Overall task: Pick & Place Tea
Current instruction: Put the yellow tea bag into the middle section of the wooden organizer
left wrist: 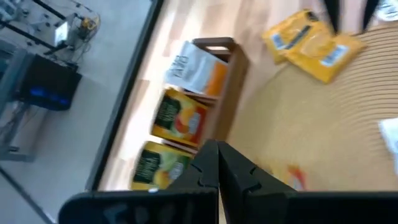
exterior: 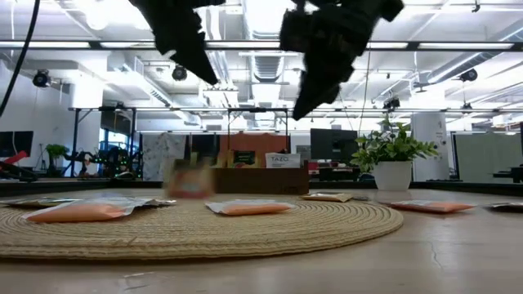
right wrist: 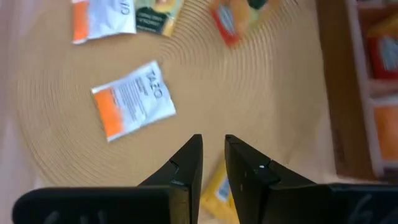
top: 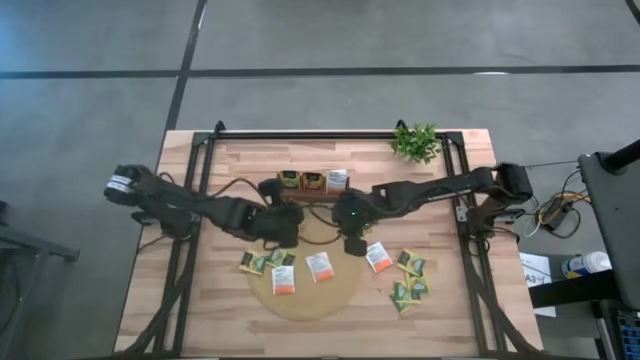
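The worktop (top: 200, 310) carries a round mat (top: 335, 295) strewn with tea sachets (top: 319, 266) — more stand in the tray (top: 310, 197). Above the mat, the left gripper (top: 283, 229) is held with jaws closed, empty; the right gripper (right wrist: 212, 158) — jaws slightly parted, nothing gripped.

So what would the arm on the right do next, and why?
Probably lower toward a sachet on the mat. The right gripper hangs above the mat, fingers slightly apart with nothing visible between them, and a white-and-orange sachet lies flat just ahead of it. The tray already holds some sachets, so this one likely goes there after.
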